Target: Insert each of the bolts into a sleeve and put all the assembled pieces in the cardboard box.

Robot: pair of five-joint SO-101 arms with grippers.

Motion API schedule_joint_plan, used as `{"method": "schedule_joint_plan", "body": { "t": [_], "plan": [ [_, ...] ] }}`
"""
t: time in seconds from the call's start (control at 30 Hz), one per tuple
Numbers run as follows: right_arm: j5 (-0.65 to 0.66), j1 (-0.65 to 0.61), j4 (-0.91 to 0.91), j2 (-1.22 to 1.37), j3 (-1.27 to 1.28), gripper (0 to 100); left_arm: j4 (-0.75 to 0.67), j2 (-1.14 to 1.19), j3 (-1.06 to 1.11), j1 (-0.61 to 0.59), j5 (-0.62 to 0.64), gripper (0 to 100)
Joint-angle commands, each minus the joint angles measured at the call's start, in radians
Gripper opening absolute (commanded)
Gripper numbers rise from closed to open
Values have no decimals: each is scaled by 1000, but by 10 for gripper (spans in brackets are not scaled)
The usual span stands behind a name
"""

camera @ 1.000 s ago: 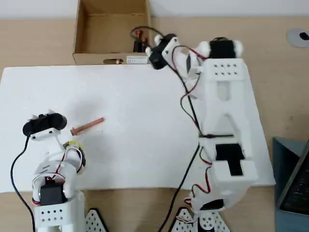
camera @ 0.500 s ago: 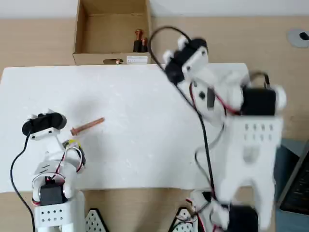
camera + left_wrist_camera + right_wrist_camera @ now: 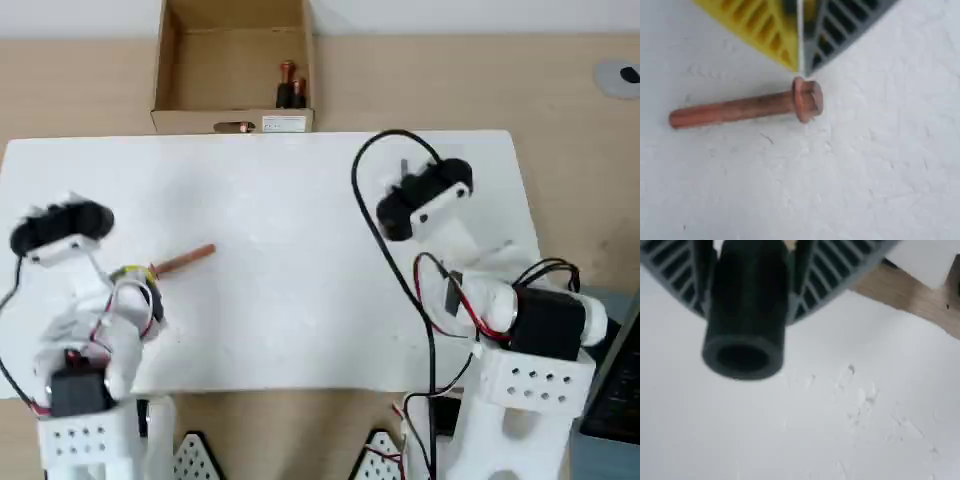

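Note:
A copper bolt [image 3: 740,108] lies flat on the white mat [image 3: 280,300], left of centre in the high view [image 3: 183,260]. My left gripper [image 3: 801,70] hangs just over the bolt's head, its yellow and grey fingers shut together with nothing between them; from above it sits at the bolt's left end [image 3: 138,275]. My right gripper [image 3: 751,270] is shut on a black sleeve [image 3: 743,335], whose open end faces the camera. That arm stands over the mat's right part [image 3: 405,172]. The cardboard box [image 3: 170,70] holds assembled pieces [image 3: 290,88] in its near right corner.
A small copper piece [image 3: 235,127] lies against the box's front wall. A laptop [image 3: 612,385] sits at the right edge of the table and a grey disc [image 3: 618,75] at the far right. Cables loop around the right arm.
The right arm has drawn back from the box to above the mat's right side. The left arm has swung a little to the left; the bolt has stayed put.

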Motion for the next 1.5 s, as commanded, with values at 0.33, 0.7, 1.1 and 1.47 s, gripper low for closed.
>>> {"method": "schedule_joint_plan", "body": {
  "t": [0.33, 0.7, 1.1, 1.47],
  "plan": [
    [-15, 189, -91, -19, 99, 12, 190, 748, -677, 0, 328, 2],
    [-97, 191, -103, -19, 139, 12, 299, 1055, -818, 2, 773, 2],
    [-103, 193, -133, -19, 139, 12, 302, 1317, -948, 160, 930, 50],
    [-103, 197, -133, -19, 139, 12, 304, 1468, -980, 144, 930, 157]
  ]
}}
